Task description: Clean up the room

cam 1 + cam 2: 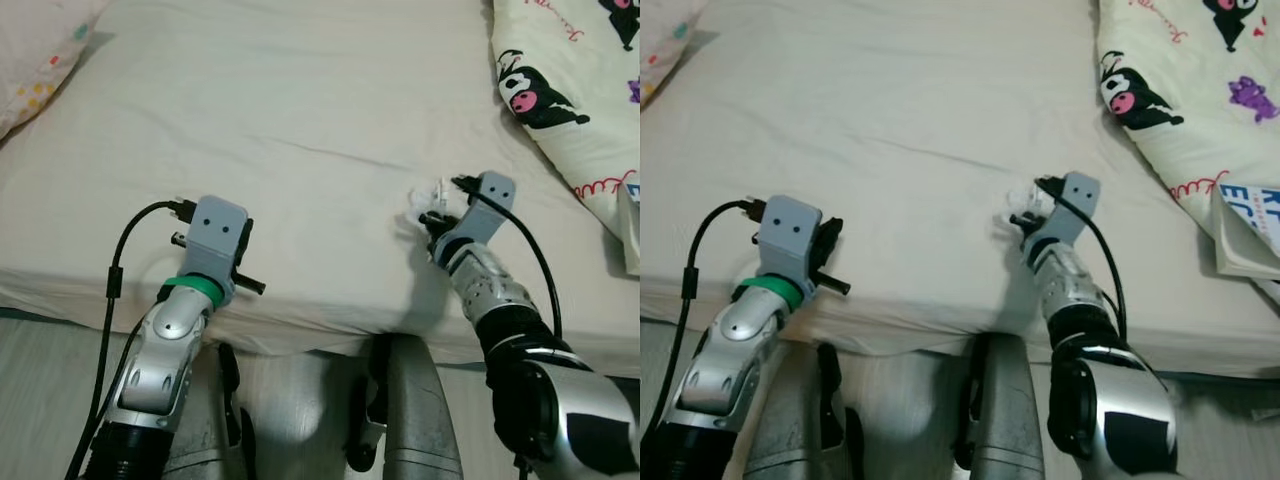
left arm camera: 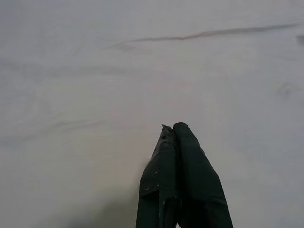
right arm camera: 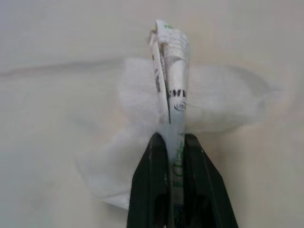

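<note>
Two silver arms reach over the near edge of the bed's cream fitted sheet. At about seven o'clock the left gripper hovers over bare sheet, its black fingers pressed together with nothing between them. At about four o'clock the right gripper pinches a crumpled clear plastic wrapper with printed lettering, holding it upright just above the sheet near the edge; a white wad of tissue is held in the same pinch. Farther off, at one o'clock, lies a pale cartoon-print quilt, with a folded printed paper beside it at three. At eleven o'clock rests a pink dotted pillow.
</note>
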